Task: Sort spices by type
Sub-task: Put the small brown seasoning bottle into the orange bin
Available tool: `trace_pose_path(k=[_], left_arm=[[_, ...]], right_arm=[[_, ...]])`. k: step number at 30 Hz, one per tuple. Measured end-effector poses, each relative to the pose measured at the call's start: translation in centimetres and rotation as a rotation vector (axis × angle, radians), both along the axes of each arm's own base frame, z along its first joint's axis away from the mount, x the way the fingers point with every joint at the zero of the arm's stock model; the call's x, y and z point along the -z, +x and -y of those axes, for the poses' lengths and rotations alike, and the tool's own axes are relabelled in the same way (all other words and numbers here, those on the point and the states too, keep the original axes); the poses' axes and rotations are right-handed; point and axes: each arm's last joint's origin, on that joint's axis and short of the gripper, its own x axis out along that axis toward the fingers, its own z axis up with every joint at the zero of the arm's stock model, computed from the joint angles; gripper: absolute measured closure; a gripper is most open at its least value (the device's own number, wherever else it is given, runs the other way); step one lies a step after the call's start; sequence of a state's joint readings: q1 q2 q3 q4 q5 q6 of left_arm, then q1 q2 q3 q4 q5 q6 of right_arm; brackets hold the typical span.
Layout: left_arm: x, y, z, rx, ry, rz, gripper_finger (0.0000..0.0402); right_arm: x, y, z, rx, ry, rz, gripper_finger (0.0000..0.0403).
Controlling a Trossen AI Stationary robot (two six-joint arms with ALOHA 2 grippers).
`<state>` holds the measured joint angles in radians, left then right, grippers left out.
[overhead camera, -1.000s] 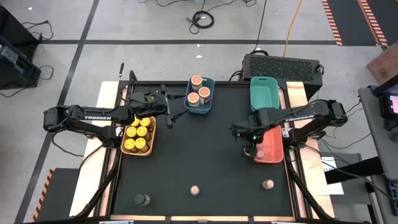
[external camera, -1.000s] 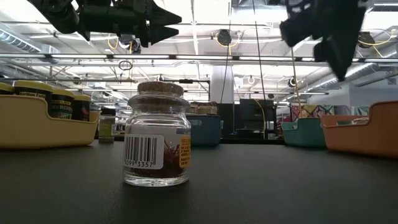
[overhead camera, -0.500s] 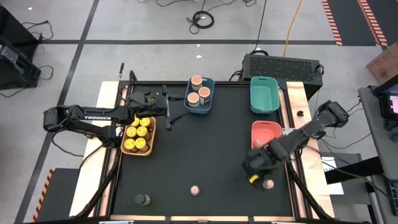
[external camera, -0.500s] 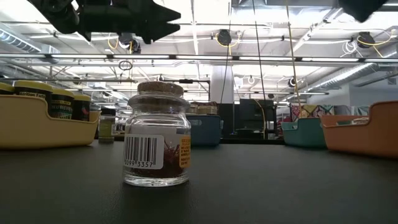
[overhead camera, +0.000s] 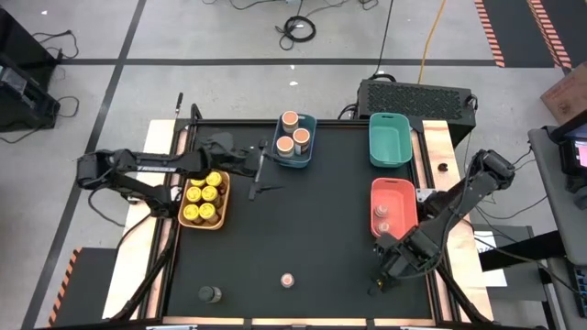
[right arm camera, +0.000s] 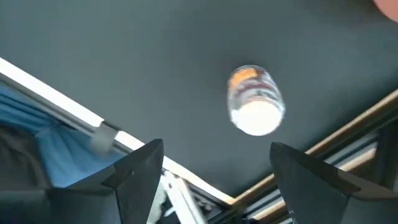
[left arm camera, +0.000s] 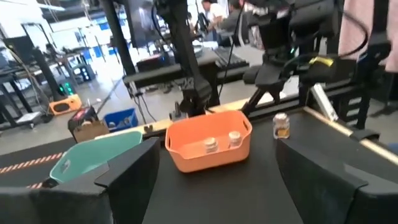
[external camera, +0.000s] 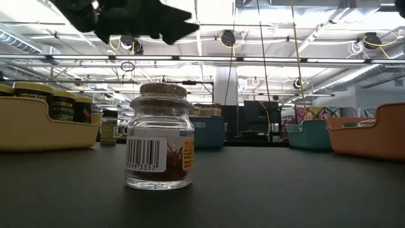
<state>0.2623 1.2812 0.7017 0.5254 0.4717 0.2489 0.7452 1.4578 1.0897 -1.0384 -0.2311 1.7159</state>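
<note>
In the high view the right arm covers the jar near the desk (overhead camera: 303,229) front right corner. The right wrist view shows this small jar (right arm camera: 255,107) standing upright, pale top toward the camera, below the right pincer (right arm camera: 214,163), whose fingers are spread and hold nothing. The left pincer (overhead camera: 260,171) hangs released beside the blue bin (overhead camera: 295,140). A cork-topped jar (external camera: 159,136) stands upright at the front edge.

Probably a robotics lab: exposed ceiling pipes (external camera: 266,60), hazard-striped floor tape (overhead camera: 491,32), equipment racks (left arm camera: 186,56).
</note>
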Motion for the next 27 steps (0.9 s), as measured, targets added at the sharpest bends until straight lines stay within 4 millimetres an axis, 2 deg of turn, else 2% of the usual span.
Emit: trace_pose_path(k=[4, 8, 27], left_arm=[[0.6, 1.8, -0.5, 0.001, 0.011, -0.034, 0.0081], [0.8, 2.6, -0.7, 0.002, 0.006, -0.051, 0.0081], [0.9, 2.7, -0.7, 0.002, -0.002, -0.077, 0.0081]], right_arm=[[0.8, -0.7, -0.2, -0.012, -0.017, -0.026, 0.0115], [1.8, -1.1, 0.0, -0.01, -0.033, -0.042, 0.0115], [6.5, -2.1, 1.0, -0.029, -0.041, -0.041, 0.0115]])
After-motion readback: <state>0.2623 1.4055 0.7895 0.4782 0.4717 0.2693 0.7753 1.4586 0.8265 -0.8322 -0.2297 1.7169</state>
